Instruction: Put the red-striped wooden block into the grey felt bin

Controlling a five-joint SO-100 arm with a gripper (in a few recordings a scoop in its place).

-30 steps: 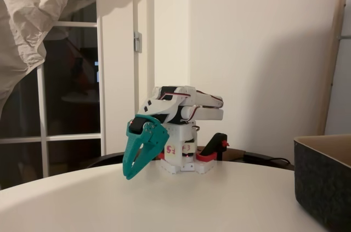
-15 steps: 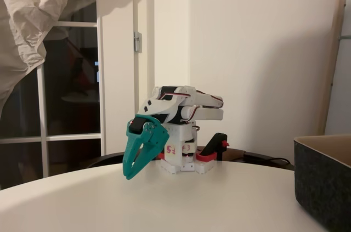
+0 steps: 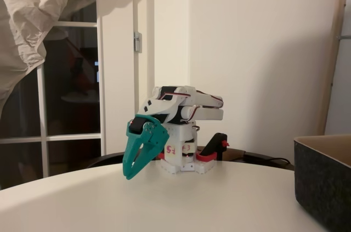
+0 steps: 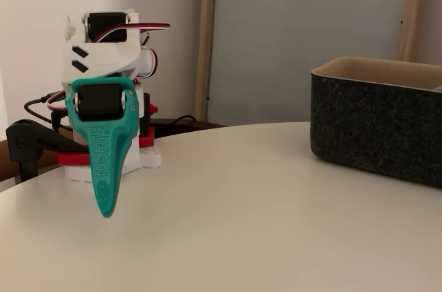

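My end effector [image 3: 128, 176] is teal and points down at the white counter [image 3: 181, 204], its tip hanging well above the surface. In both fixed views the two fingers lie together at the tip, with nothing between them, so it is closed and empty. My arm [image 4: 103, 50] is folded low over its white base. The grey felt bin [image 4: 376, 119] stands on the counter well apart from my end effector [image 4: 106, 212], at the right edge of both fixed views. Its tan inside shows at the rim [image 3: 323, 143].
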